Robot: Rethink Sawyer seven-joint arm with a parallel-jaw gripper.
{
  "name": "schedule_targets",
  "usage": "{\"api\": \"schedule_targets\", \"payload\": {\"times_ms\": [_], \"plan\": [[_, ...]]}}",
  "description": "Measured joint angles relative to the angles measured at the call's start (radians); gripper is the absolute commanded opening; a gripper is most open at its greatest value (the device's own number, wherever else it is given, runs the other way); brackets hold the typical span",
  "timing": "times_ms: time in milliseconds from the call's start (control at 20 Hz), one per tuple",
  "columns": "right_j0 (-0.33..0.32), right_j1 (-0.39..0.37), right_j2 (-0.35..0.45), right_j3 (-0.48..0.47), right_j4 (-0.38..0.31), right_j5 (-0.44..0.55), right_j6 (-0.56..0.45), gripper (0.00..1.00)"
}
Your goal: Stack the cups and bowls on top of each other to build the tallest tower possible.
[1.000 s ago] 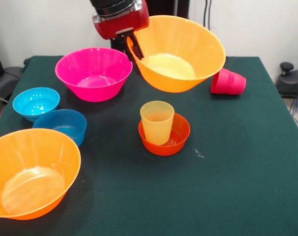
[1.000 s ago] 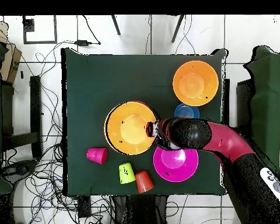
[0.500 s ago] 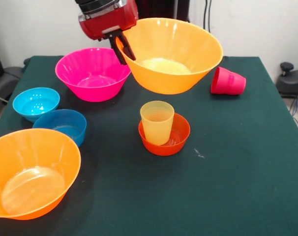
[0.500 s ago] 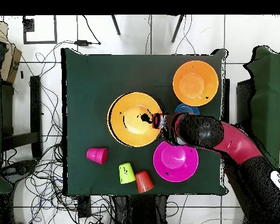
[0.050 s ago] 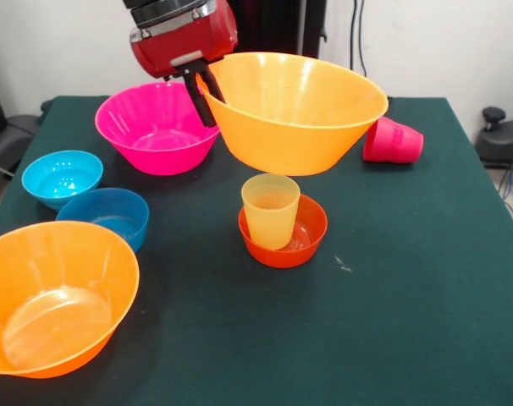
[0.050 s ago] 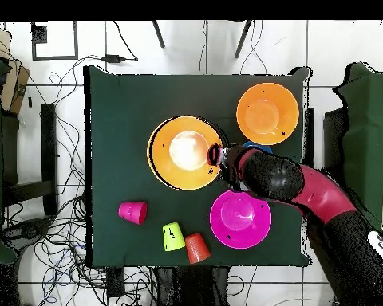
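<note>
Front view: the gripper (image 5: pixel 204 91) pinches the big orange bowl (image 5: pixel 295 114) by its left rim, bowl hanging mid-frame just above the yellow cup (image 5: pixel 270 210) in the small red-orange bowl (image 5: pixel 307 237).

Bright even light, soft shadows

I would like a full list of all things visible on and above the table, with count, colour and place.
Large orange bowl: one, held in the air by its rim, above the yellow cup.
Second large orange bowl: one, near left corner in the front view.
Magenta bowl: one, far left.
Blue bowls: two, light blue and darker blue, touching, left side.
Small red-orange bowl: one, centre.
Yellow cup: one, upright in that bowl.
Red-pink cup: one, on its side.
Lime green cup and orange cup: overhead view only, table edge.
Gripper: fingers shut on the bowl's rim.
</note>
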Motion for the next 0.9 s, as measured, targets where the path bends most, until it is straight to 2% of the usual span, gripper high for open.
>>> {"api": "schedule_targets", "payload": {"times_ms": [450,900], "plan": [[-0.005,0.038,0.002,0.004,0.003,-0.017,0.0,0.0],[-0.044,0.044,0.021,0.037,0.021,-0.017,0.0,0.0]]}}
